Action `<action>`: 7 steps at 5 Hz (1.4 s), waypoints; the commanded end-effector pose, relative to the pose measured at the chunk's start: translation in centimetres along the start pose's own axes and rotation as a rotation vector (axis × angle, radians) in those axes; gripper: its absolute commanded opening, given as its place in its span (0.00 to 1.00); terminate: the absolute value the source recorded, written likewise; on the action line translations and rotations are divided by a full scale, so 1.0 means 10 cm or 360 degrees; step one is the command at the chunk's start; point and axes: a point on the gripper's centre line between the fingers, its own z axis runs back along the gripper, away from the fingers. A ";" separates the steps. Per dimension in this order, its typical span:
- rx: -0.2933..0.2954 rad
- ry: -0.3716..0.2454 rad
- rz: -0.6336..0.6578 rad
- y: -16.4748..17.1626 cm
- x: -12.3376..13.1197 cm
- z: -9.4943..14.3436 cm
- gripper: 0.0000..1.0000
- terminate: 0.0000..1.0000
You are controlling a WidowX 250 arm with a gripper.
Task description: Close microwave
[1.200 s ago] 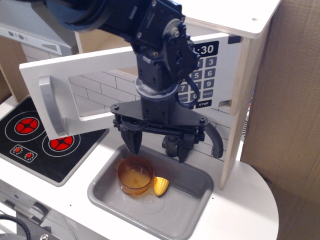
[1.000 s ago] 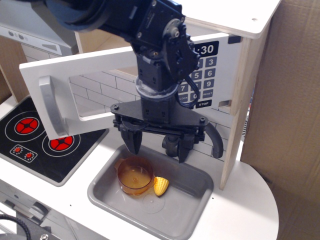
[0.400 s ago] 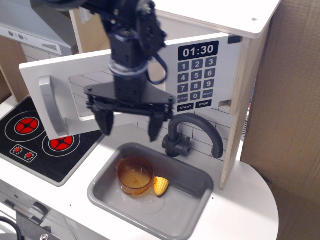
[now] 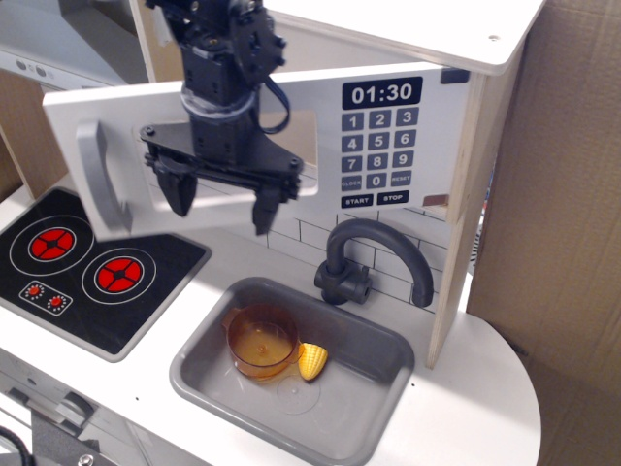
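Note:
The white toy microwave (image 4: pixel 427 126) sits under the top shelf, with a black keypad (image 4: pixel 382 146) and a clock display reading 01:30. Its door (image 4: pixel 136 209) with a grey bar handle (image 4: pixel 100 175) is swung partly open towards the left front. My black gripper (image 4: pixel 221 202) is open and empty, fingers pointing down, right in front of the door's window, at or very near its outer face. The window is mostly hidden behind the gripper.
A grey sink (image 4: pixel 388 354) below holds an amber cup (image 4: pixel 260 342) and a yellow corn piece (image 4: pixel 311 361). A dark faucet (image 4: pixel 374 257) stands behind the sink. A black stove with red burners (image 4: pixel 87 272) lies at the left. A grey range hood (image 4: pixel 49 49) is top left.
My gripper has moved left from over the sink, to the door's front. The door has swung slightly towards the microwave.

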 end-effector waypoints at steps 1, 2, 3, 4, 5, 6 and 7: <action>-0.0007 -0.0331 -0.0158 0.13 0.33 -0.08 1.00 0.00; -0.0004 -0.0419 -0.0222 0.15 0.49 -0.10 1.00 0.00; -0.0010 -0.0446 -0.0324 0.16 0.67 -0.10 1.00 0.00; -0.0010 -0.0454 -0.0387 0.18 0.86 -0.09 1.00 0.00; -0.0021 -0.0453 -0.0408 0.19 0.96 -0.08 1.00 0.00; -0.0022 -0.0464 -0.0434 0.20 1.02 -0.09 1.00 0.00; -0.0023 -0.0515 -0.0431 0.21 1.06 -0.12 1.00 0.00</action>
